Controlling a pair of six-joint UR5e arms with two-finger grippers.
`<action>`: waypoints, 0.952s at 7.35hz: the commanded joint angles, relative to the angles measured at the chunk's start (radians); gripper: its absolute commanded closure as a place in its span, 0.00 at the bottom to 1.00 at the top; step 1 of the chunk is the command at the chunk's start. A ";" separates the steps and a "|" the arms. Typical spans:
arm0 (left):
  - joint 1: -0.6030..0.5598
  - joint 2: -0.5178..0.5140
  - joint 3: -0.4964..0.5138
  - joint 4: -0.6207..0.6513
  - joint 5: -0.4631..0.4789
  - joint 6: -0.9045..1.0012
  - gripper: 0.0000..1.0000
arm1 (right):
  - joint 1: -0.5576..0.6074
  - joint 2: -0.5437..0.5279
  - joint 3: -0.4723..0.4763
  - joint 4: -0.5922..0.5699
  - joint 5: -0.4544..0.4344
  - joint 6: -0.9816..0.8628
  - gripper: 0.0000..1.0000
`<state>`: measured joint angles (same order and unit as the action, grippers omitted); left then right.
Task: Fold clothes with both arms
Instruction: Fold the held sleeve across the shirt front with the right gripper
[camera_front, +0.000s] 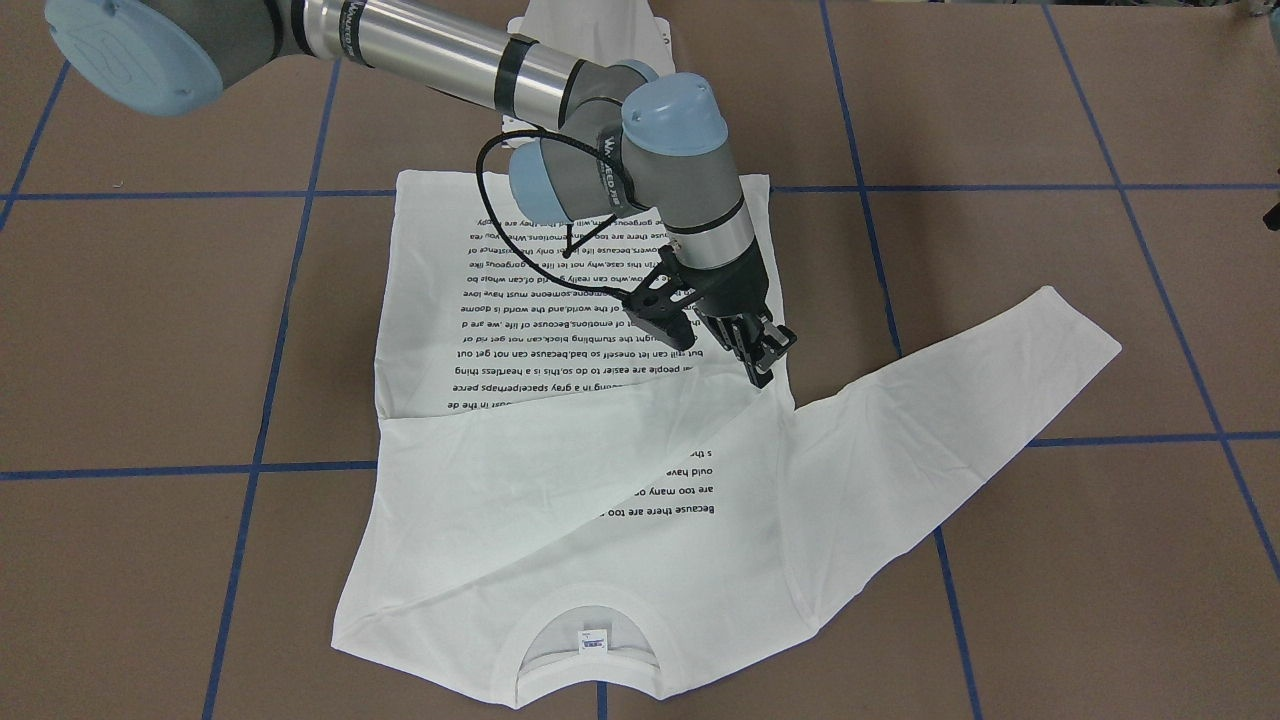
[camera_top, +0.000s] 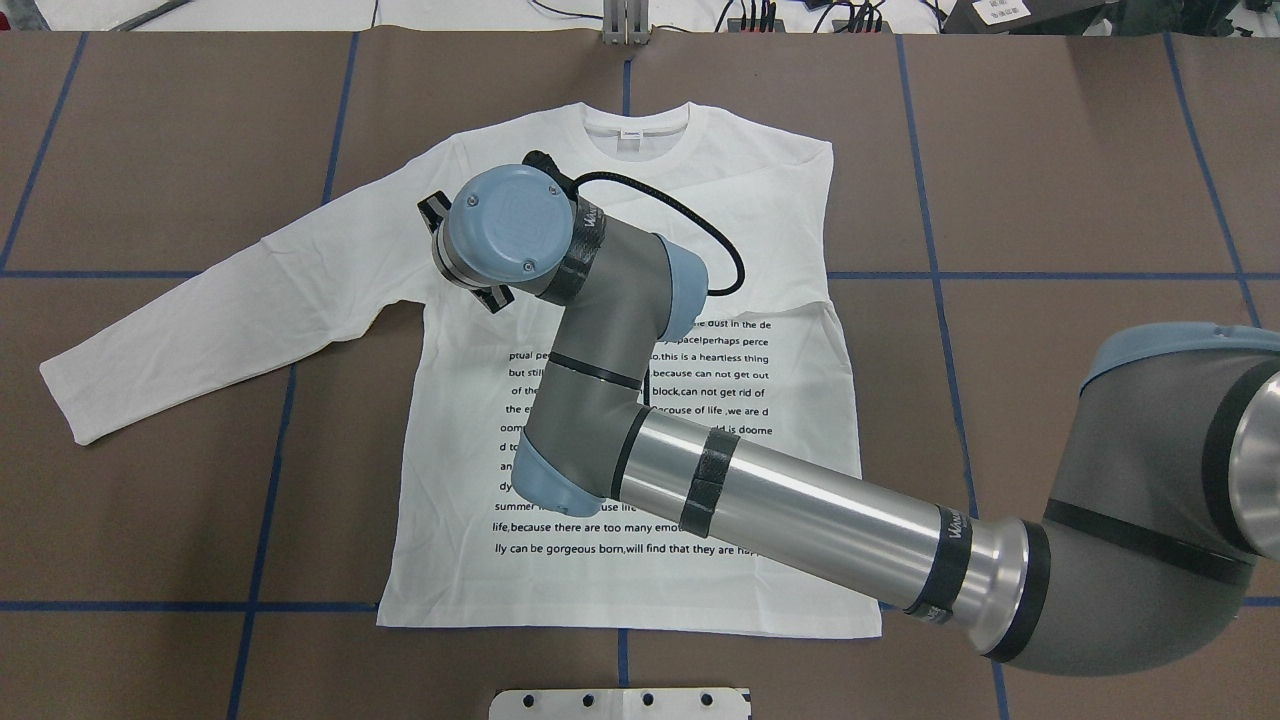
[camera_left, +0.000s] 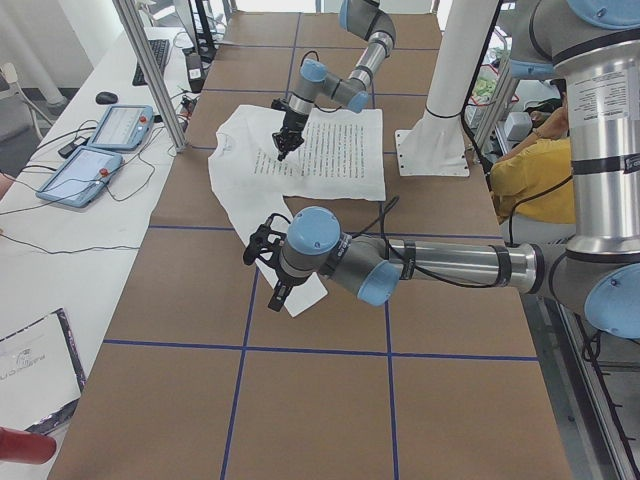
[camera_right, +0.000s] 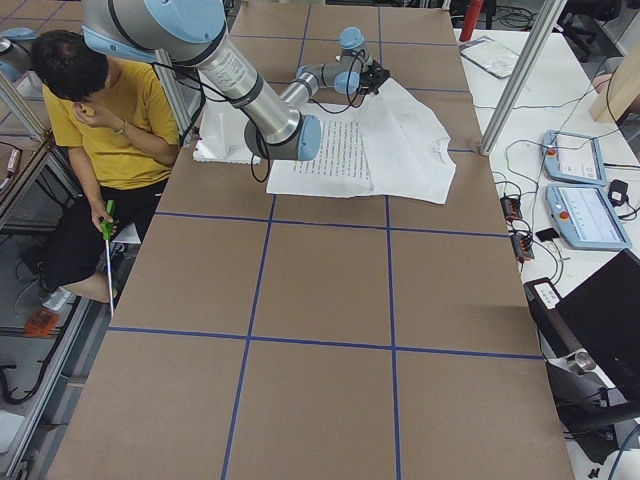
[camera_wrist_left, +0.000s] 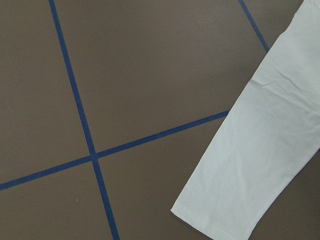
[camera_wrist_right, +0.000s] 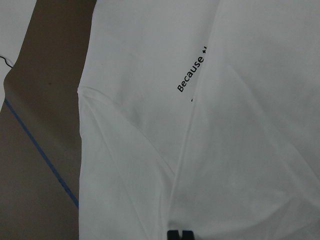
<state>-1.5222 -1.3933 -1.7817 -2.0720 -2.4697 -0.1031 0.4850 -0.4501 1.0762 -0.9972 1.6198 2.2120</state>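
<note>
The white long-sleeved T-shirt lies flat on the brown table, text side up, collar away from the robot. One sleeve is folded across the chest and covers part of the text. The other sleeve stretches out sideways, its cuff showing in the left wrist view. My right gripper hangs just above the shirt beside that sleeve's armpit, its fingertips close together with a bit of cloth between them. My left gripper hovers near the cuff. It shows only in the left view, and it is wide open.
Blue tape lines grid the table. The white pedestal base stands at the robot's edge, just behind the shirt's hem. A seated person in yellow is beside the table. Control tablets lie on a side bench.
</note>
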 joint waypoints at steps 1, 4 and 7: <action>0.004 0.000 0.001 0.000 0.000 -0.001 0.00 | 0.000 0.024 -0.021 0.000 -0.020 0.000 1.00; 0.005 0.000 0.002 0.000 0.000 -0.001 0.00 | 0.000 0.053 -0.064 0.002 -0.070 0.002 0.88; 0.013 0.000 0.008 0.001 0.000 -0.053 0.00 | 0.001 0.080 -0.152 0.102 -0.133 0.092 0.21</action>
<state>-1.5151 -1.3928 -1.7770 -2.0714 -2.4697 -0.1183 0.4856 -0.3882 0.9760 -0.9458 1.5244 2.2535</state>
